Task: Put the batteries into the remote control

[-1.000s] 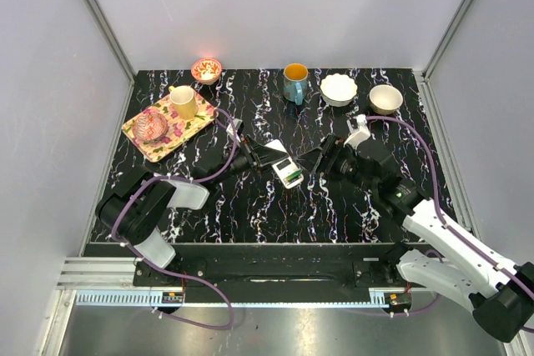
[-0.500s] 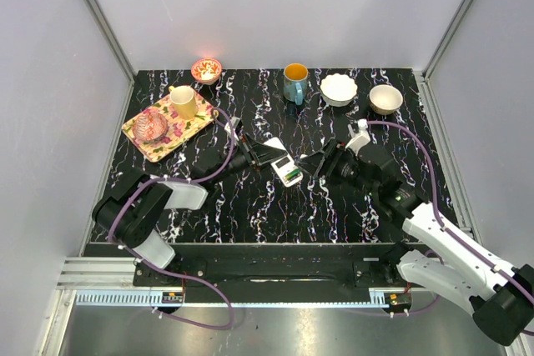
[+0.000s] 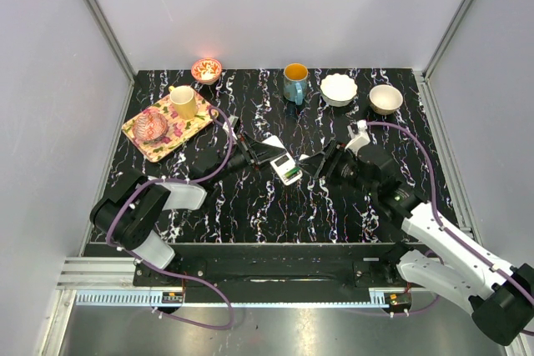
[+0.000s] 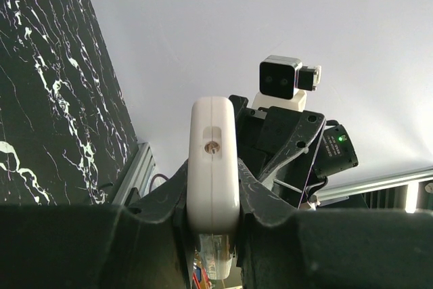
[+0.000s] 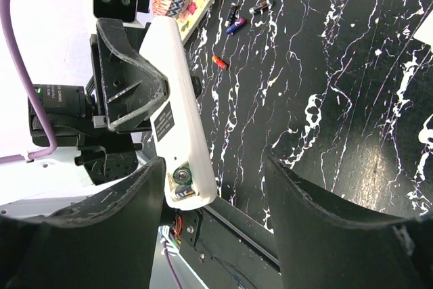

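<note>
My left gripper [image 3: 265,156] is shut on the white remote control [image 3: 286,169] and holds it above the table's middle. In the left wrist view the remote [image 4: 213,160] stands edge-on between the fingers [image 4: 155,197]. In the right wrist view the remote's white back [image 5: 177,109] faces me, with its end compartment open and a greenish battery [image 5: 180,179] inside. My right gripper [image 5: 215,167] is wide open and empty, its fingers either side of that end. It sits just right of the remote in the top view [image 3: 319,162]. A reddish battery [image 5: 220,61] lies loose on the table.
More small batteries [image 5: 234,25] lie near the floral tray [image 3: 163,132], which holds a yellow cup [image 3: 183,102] and a patterned bowl [image 3: 153,127]. At the back stand a red bowl [image 3: 206,69], a blue mug [image 3: 294,82], a white bowl [image 3: 339,89] and a beige bowl [image 3: 385,99].
My right gripper has drawn back a little to the right, away from the remote. The left gripper has moved the remote slightly up and left.
</note>
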`<control>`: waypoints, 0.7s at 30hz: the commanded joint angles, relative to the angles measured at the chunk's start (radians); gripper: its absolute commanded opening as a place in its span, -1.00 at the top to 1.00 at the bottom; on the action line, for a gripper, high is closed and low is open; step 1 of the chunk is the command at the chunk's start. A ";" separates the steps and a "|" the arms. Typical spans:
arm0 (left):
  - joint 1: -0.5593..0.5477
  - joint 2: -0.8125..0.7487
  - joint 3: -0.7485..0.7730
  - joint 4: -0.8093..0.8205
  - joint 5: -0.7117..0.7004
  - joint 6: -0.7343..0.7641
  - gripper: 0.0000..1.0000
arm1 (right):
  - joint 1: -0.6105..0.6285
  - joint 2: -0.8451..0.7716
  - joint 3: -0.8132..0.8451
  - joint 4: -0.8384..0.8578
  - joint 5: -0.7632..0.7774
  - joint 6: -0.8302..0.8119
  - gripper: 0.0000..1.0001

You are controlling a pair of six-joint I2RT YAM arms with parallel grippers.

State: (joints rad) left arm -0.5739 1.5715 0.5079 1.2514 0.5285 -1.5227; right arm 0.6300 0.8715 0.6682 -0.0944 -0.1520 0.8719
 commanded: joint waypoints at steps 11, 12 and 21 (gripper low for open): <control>0.003 -0.045 0.021 0.413 -0.038 -0.002 1.00 | -0.007 0.034 -0.015 0.065 -0.064 0.013 -0.28; 0.005 -0.044 0.023 0.413 -0.038 -0.001 1.00 | -0.007 0.037 -0.015 0.068 -0.066 0.015 -0.28; 0.005 -0.028 0.024 0.413 -0.030 0.001 1.00 | -0.007 0.031 0.022 0.056 -0.069 0.009 -0.40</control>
State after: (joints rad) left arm -0.5739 1.5715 0.5083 1.2510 0.5186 -1.5227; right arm 0.6292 0.9142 0.6567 -0.0677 -0.2047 0.8841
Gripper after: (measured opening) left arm 0.256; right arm 0.675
